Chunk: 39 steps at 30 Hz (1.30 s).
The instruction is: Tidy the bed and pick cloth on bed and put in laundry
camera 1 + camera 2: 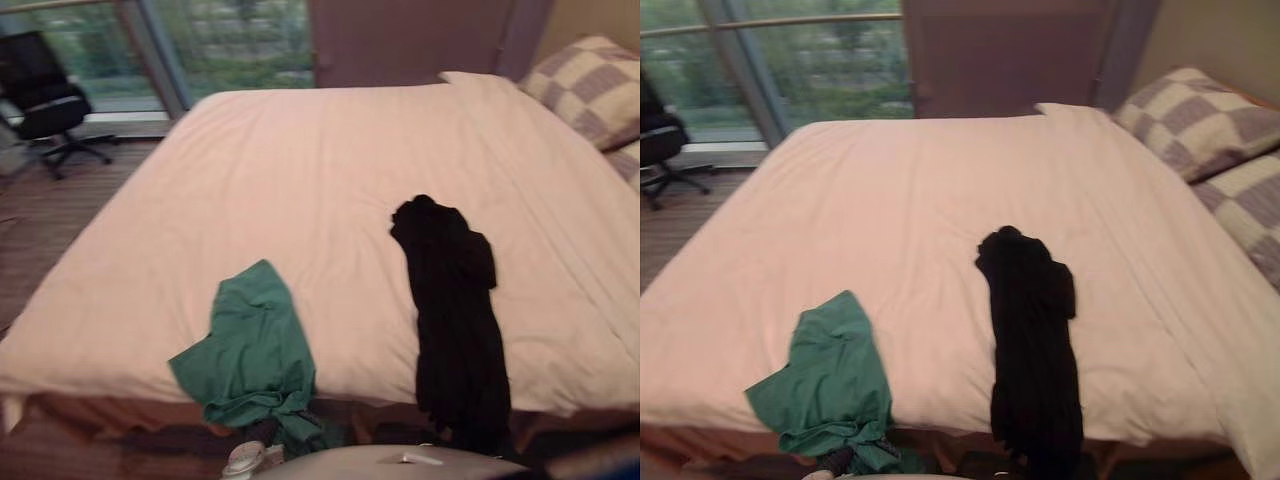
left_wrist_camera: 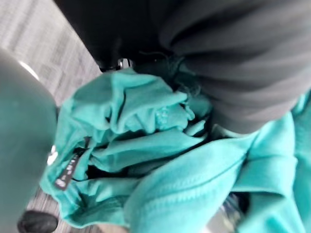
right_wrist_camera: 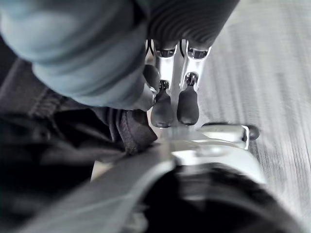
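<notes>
We see the green cloth (image 1: 250, 350) draped over the near edge of the bed (image 1: 320, 150), its lower end bunched against our left hand (image 2: 243, 73). The cloth hides those fingers, so we cannot tell their state. The black cloth (image 1: 455, 300) hangs over the same edge. Our right hand (image 3: 167, 73) is closed on the black cloth.

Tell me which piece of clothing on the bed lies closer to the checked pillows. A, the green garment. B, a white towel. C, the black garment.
C: the black garment lies on the side of the bed where the checked pillows are, while the green garment hangs over the near edge farther from them.
</notes>
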Tool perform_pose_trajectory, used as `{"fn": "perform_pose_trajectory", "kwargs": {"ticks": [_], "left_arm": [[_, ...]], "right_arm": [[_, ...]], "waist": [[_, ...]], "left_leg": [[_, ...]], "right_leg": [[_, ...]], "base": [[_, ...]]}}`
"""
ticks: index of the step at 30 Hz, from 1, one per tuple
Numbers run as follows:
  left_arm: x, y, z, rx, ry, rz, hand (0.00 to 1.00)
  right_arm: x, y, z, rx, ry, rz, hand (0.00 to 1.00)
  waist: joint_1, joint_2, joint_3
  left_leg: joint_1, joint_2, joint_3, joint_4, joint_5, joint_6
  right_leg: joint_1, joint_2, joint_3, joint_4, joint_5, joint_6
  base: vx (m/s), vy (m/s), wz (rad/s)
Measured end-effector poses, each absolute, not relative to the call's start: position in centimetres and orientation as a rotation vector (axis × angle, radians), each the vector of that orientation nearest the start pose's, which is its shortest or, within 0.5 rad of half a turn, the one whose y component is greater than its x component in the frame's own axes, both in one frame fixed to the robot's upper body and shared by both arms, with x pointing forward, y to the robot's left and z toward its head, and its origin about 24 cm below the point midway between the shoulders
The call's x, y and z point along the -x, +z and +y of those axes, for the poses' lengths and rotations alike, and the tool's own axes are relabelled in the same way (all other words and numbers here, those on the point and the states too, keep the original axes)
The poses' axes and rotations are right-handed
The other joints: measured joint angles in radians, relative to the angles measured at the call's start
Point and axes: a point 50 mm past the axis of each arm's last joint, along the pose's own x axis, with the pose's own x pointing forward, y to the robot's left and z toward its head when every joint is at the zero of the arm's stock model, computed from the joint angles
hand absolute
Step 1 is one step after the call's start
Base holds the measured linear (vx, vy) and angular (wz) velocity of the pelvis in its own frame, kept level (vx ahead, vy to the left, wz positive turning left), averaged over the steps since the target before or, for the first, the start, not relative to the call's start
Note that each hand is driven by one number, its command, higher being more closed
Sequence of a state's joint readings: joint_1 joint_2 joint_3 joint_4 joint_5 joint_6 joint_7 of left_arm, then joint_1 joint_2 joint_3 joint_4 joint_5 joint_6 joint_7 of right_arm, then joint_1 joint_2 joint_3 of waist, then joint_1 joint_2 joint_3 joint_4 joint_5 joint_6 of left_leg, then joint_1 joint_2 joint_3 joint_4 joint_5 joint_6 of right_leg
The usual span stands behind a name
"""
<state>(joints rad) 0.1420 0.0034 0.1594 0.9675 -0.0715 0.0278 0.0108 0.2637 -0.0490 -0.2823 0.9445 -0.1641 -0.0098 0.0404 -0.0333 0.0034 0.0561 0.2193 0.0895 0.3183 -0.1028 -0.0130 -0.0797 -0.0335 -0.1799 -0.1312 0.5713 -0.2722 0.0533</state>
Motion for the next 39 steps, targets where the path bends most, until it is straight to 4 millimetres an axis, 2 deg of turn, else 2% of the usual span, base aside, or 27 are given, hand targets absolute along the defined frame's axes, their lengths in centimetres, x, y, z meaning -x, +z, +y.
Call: {"fn": "perform_pose_trajectory", "kwargs": {"ticks": [2,4,6,9,11,12,13,14,15,17,18,19,20,21,22,23,24,25,26,29,32,33,34,35,36,38,39], "left_arm": [[-8.4,-16.3,17.8,0.16,0.281,1.116,1.0],[-8.5,-16.2,18.2,0.159,0.306,1.11,1.0],[-8.5,-16.1,18.8,0.183,0.338,1.099,1.0],[-8.9,-16.0,19.4,0.22,0.385,1.077,1.0],[-9.0,-15.9,19.5,0.213,0.395,1.072,1.0],[-9.1,-15.8,19.9,0.217,0.41,1.063,1.0],[-9.6,-15.6,19.9,0.239,0.431,1.038,1.0],[-9.5,-15.6,20.0,0.24,0.436,1.037,1.0],[-9.4,-15.6,20.1,0.232,0.435,1.035,1.0],[-9.5,-15.5,20.1,0.203,0.415,1.03,1.0],[-9.8,-15.5,19.8,0.182,0.391,1.02,1.0],[-10.0,-15.4,19.7,0.175,0.382,1.017,1.0],[-10.5,-15.3,20.0,0.156,0.375,1.006,1.0],[-10.6,-15.3,20.1,0.139,0.364,1.008,1.0],[-10.7,-15.3,19.9,0.114,0.328,1.016,1.0],[-11.3,-15.2,19.8,0.105,0.297,1.004,1.0],[-11.5,-15.2,19.8,0.102,0.286,1.004,1.0],[-11.2,-15.3,19.6,0.102,0.266,1.02,1.0],[-10.9,-15.5,19.1,0.112,0.25,1.033,1.0],[-11.3,-15.5,18.8,0.059,0.152,1.048,1.0],[-11.3,-15.7,18.5,0.031,0.089,1.068,1.0],[-11.4,-15.6,18.3,0.029,0.079,1.066,1.0],[-11.4,-15.7,18.3,0.031,0.077,1.067,1.0],[-11.3,-15.7,18.3,0.039,0.081,1.075,1.0],[-11.1,-15.8,18.3,0.023,0.063,1.093,1.0],[-11.3,-15.7,18.3,0.018,0.06,1.093,1.0],[-11.7,-15.7,18.1,0.032,0.067,1.087,1.0]], "right_arm": [[-4.1,-16.4,-21.1,0.078,-0.173,1.202,1.0],[-5.5,-16.3,-21.0,0.123,-0.101,1.181,1.0],[-6.7,-16.3,-20.5,0.188,-0.016,1.165,1.0],[-8.4,-16.1,-20.0,0.266,0.097,1.141,1.0],[-8.5,-16.2,-20.1,0.295,0.128,1.164,1.0],[-8.4,-16.2,-20.0,0.297,0.143,1.172,1.0],[-8.5,-16.2,-20.0,0.269,0.125,1.177,1.0],[-8.6,-16.2,-20.0,0.257,0.118,1.176,1.0],[-8.1,-16.3,-20.2,0.206,0.081,1.188,1.0],[-7.7,-16.4,-20.7,0.13,0.014,1.195,1.0],[-7.8,-16.3,-21.1,0.08,-0.037,1.186,1.0],[-7.4,-16.4,-21.4,0.055,-0.065,1.193,1.0],[-7.6,-16.4,-21.0,0.006,-0.087,1.186,1.0],[-7.5,-16.5,-20.8,-0.015,-0.096,1.184,1.0],[-7.1,-16.5,-21.0,-0.058,-0.138,1.185,1.0],[-6.8,-16.7,-20.7,-0.103,-0.168,1.195,1.0],[-6.7,-16.7,-20.8,-0.107,-0.175,1.194,1.0],[-6.6,-16.6,-21.2,-0.112,-0.201,1.196,1.0],[-6.4,-16.5,-21.8,-0.131,-0.248,1.193,1.0],[-5.5,-16.7,-21.7,-0.148,-0.283,1.209,1.0],[-5.2,-16.7,-21.7,-0.196,-0.335,1.191,1.0],[-5.2,-16.7,-21.5,-0.21,-0.347,1.179,1.0],[-5.0,-16.5,-21.9,-0.211,-0.366,1.149,1.0],[-4.6,-16.4,-22.4,-0.221,-0.406,1.126,1.0],[-4.0,-16.5,-22.3,-0.238,-0.423,1.132,1.0],[-3.0,-16.6,-21.9,-0.243,-0.426,1.147,1.0],[-2.3,-16.6,-21.8,-0.238,-0.425,1.142,1.0]], "waist": [[0.03,-0.004,0.0],[0.043,-0.009,0.006],[0.04,-0.017,0.017],[0.04,-0.029,0.05],[0.04,-0.036,0.055],[0.039,-0.043,0.06],[0.04,-0.041,0.062],[0.042,-0.044,0.063],[0.04,-0.049,0.063],[0.02,-0.037,0.068],[0.021,-0.017,0.078],[0.018,-0.013,0.085],[0.014,-0.025,0.099],[0.015,-0.026,0.099],[-0.006,-0.028,0.095],[-0.004,-0.038,0.097],[-0.007,-0.035,0.099],[-0.011,-0.013,0.114],[-0.009,-0.003,0.119],[-0.025,0.011,0.125],[-0.017,0.015,0.13],[-0.014,0.02,0.136],[-0.013,0.022,0.139],[-0.021,0.022,0.145],[-0.033,0.032,0.15],[-0.03,0.033,0.151],[-0.032,0.034,0.153]], "left_leg": [[-0.023,-0.001,-0.041,0.0,0.021,-0.007],[-0.051,-0.006,-0.052,0.005,0.039,-0.009],[-0.072,-0.012,-0.057,0.005,0.068,-0.011],[-0.108,-0.017,-0.115,0.005,0.124,-0.005],[-0.142,-0.031,-0.12,0.003,0.173,0.03],[-0.168,-0.041,-0.053,0.031,0.15,0.072],[-0.212,-0.022,0.07,0.187,0.036,0.093],[-0.225,-0.017,0.117,0.269,-0.015,0.105],[-0.234,-0.01,0.183,0.393,-0.092,0.128],[-0.238,0.012,0.232,0.428,-0.14,0.139],[-0.237,-0.023,0.212,0.381,-0.135,0.154],[-0.238,-0.041,0.179,0.343,-0.123,0.163],[-0.238,-0.082,0.12,0.267,-0.063,0.18],[-0.239,-0.107,0.085,0.221,-0.031,0.184],[-0.234,-0.142,0.034,0.147,-0.003,0.183],[-0.233,-0.133,0.125,0.141,-0.05,0.174],[-0.234,-0.109,0.211,0.171,-0.075,0.175],[-0.22,-0.089,0.291,0.206,-0.072,0.193],[-0.188,-0.114,0.266,0.182,-0.063,0.196],[-0.129,-0.161,0.171,0.087,-0.016,0.206],[-0.099,-0.183,0.101,0.004,0.039,0.203],[-0.098,-0.183,0.086,0.003,0.04,0.2],[-0.097,-0.185,0.058,-0.001,0.034,0.191],[-0.093,-0.181,0.008,-0.001,0.033,0.193],[-0.094,-0.169,-0.046,-0.001,0.042,0.19],[-0.11,-0.157,-0.083,-0.002,0.04,0.193],[-0.126,-0.151,-0.083,-0.001,0.039,0.194]], "right_leg": [[0.029,0.006,0.007,-0.064,-0.009,-0.014],[0.063,0.01,0.004,-0.157,-0.018,-0.01],[0.089,0.009,-0.016,-0.242,-0.017,-0.01],[0.146,0.006,-0.105,-0.326,-0.009,0.005],[0.171,-0.02,-0.204,-0.331,-0.01,0.004],[0.183,-0.04,-0.3,-0.347,-0.009,0.003],[0.202,-0.055,-0.376,-0.344,-0.008,0.005],[0.214,-0.067,-0.419,-0.343,-0.007,0.007],[0.241,-0.1,-0.523,-0.333,-0.003,0.014],[0.272,-0.123,-0.636,-0.291,-0.001,0.015],[0.263,-0.128,-0.661,-0.244,0.0,0.012],[0.253,-0.123,-0.651,-0.243,-0.022,0.022],[0.244,-0.081,-0.639,-0.321,-0.022,0.019],[0.242,-0.065,-0.644,-0.366,-0.001,0.004],[0.265,-0.059,-0.674,-0.407,0.037,0.022],[0.275,-0.081,-0.714,-0.418,0.064,0.061],[0.281,-0.093,-0.737,-0.412,0.068,0.069],[0.311,-0.108,-0.78,-0.381,0.068,0.071],[0.331,-0.118,-0.799,-0.363,0.078,0.072],[0.393,-0.109,-0.83,-0.387,0.1,0.073],[0.397,-0.11,-0.857,-0.332,0.125,0.062],[0.397,-0.124,-0.862,-0.295,0.126,0.058],[0.389,-0.144,-0.856,-0.221,0.113,0.015],[0.363,-0.165,-0.793,-0.105,0.109,-0.065],[0.324,-0.128,-0.657,-0.087,0.062,-0.056],[0.277,-0.04,-0.478,-0.13,0.011,-0.037],[0.233,0.039,-0.314,-0.187,-0.02,-0.022]], "base": [[0.0,-0.086,0.61],[-0.02,-0.086,0.2],[-0.05,-0.078,0.25],[-0.11,-0.089,0.78],[-0.17,-0.031,1.29],[-0.17,0.0,1.68],[-0.15,0.027,1.74],[-0.03,0.064,2.04],[0.01,0.089,1.76],[0.04,0.139,2.19],[0.05,0.236,2.05],[0.03,0.206,1.79],[-0.02,0.145,1.37],[-0.06,0.049,1.9],[-0.07,0.063,1.6],[-0.05,0.08,1.42],[0.01,0.102,0.93],[0.03,0.126,0.67],[0.04,0.141,0.6],[0.05,0.09,0.82],[0.01,0.002,0.75],[-0.01,0.011,0.67],[-0.04,0.006,0.84],[-0.04,0.014,1.23],[-0.03,-0.005,1.34],[0.0,-0.03,1.1],[0.01,-0.045,0.89]]}}
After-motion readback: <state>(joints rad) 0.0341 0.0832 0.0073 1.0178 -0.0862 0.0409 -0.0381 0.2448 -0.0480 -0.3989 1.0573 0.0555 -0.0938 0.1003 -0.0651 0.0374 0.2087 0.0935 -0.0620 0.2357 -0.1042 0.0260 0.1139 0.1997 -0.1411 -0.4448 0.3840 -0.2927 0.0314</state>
